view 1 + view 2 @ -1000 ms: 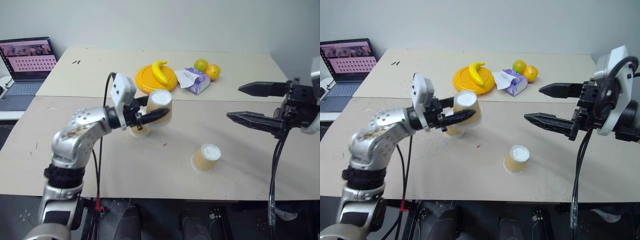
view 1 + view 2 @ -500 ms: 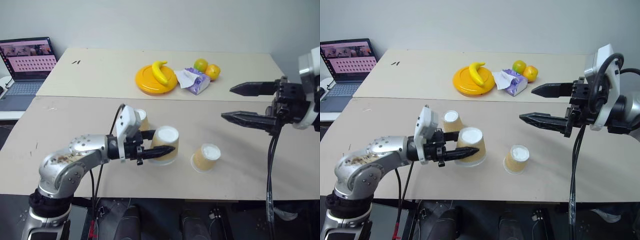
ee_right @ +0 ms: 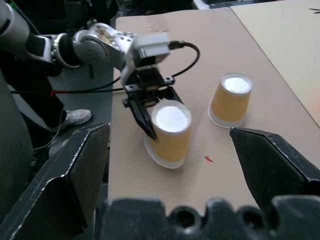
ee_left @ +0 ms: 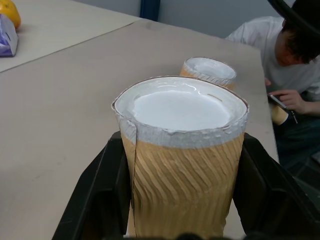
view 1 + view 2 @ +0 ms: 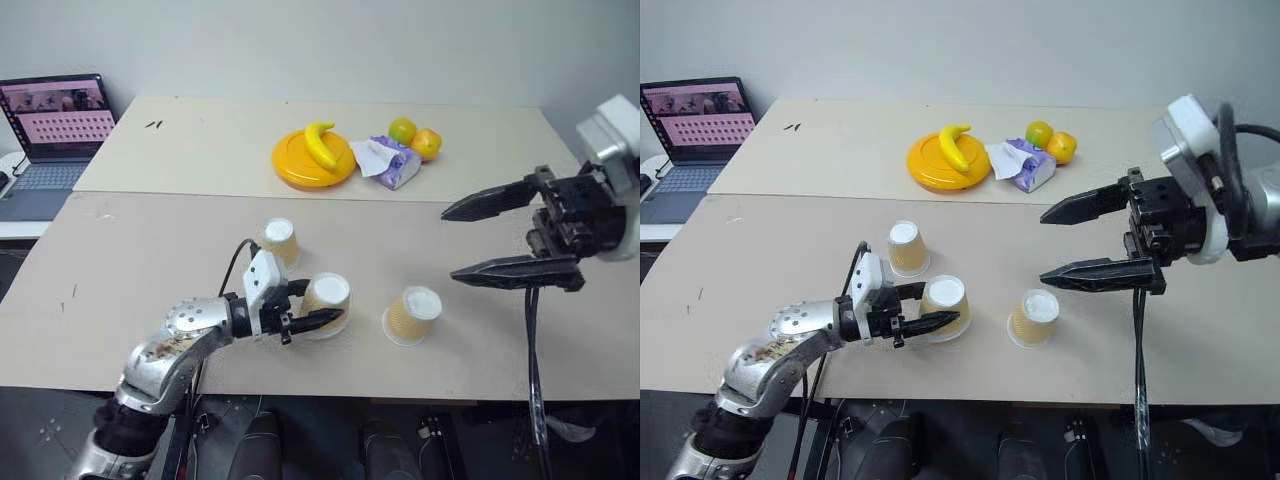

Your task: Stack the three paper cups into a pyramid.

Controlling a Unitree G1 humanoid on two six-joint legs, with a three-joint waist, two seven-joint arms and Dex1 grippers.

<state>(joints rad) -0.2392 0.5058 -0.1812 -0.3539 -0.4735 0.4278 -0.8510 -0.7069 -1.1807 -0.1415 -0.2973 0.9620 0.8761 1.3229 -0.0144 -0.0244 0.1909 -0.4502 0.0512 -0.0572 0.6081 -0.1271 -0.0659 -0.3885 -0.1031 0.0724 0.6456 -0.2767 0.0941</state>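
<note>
Paper cups, three in number, are all upside down, two standing on the near table (image 5: 480,350) and one held just above it, white bases upward; none is stacked on another. No printing or label can be read on any of them. The middle cup (image 5: 326,303) is just above the table near the front edge and is clamped between the two black fingers of the left gripper (image 5: 322,307), which reaches in from the left with its jaws closed against the cup's ribbed tan sides; the left wrist view shows one finger on each side of this cup (image 4: 182,165). The far cup (image 5: 277,243) stands free, just beyond and to the left of the held one. The right cup (image 5: 412,313) stands free to the right of the held one, also near the front edge.

The right gripper (image 5: 490,236) hangs above the right part of the table with its fingers spread wide apart, pointing left, holding and touching nothing.

On the far table lie one yellow plate (image 5: 296,165) bearing one banana (image 5: 320,143), one purple tissue packet (image 5: 390,164) whose writing is too small to read, and two round fruits (image 5: 414,137) touching each other. One open laptop (image 5: 52,130) sits at the far left; its screen content is illegible. In the left wrist view, a seated person (image 4: 280,65) is visible beyond the table's edge.
</note>
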